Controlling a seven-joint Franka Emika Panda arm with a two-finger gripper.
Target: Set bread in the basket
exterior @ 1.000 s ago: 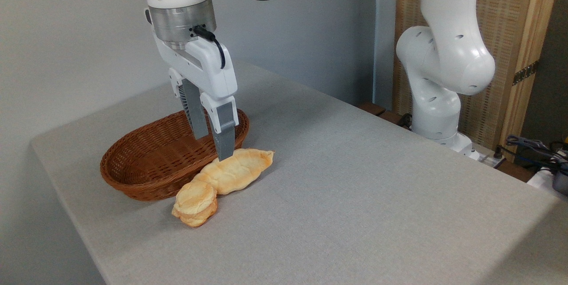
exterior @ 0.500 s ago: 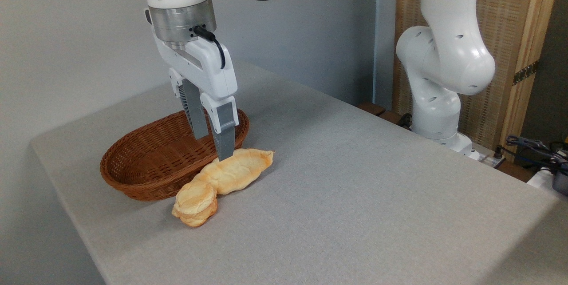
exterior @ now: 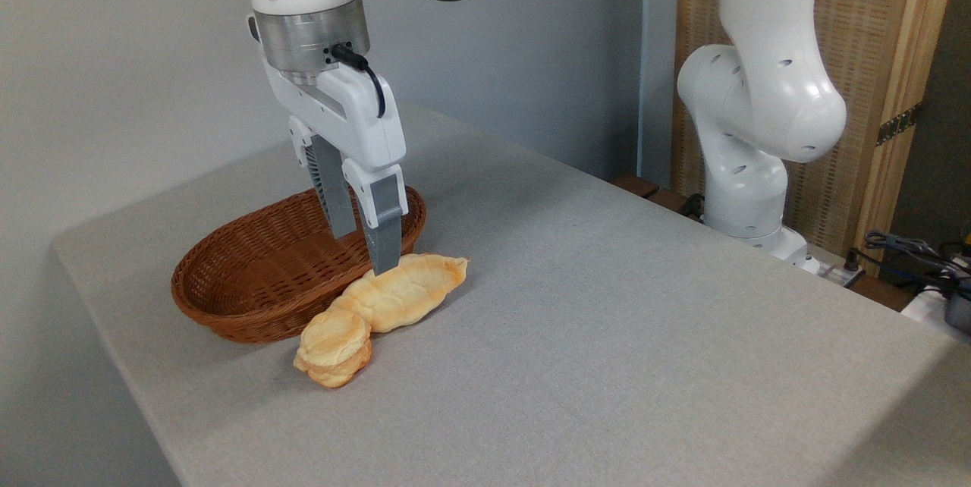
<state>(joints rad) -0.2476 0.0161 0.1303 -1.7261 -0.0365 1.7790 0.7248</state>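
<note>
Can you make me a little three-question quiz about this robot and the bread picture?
1. True or false: the bread is already inside the basket.
2. What touches the bread's lower left end: A) a small round bun, B) a cup, C) a spoon?
3. Fill in: the gripper is above the bread's ____ edge, the one next to the basket.

Key
1. False; it lies on the table beside the basket.
2. A
3. back

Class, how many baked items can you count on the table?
2: the long braided bread beside the basket, and a small round bun at its near end.
</note>
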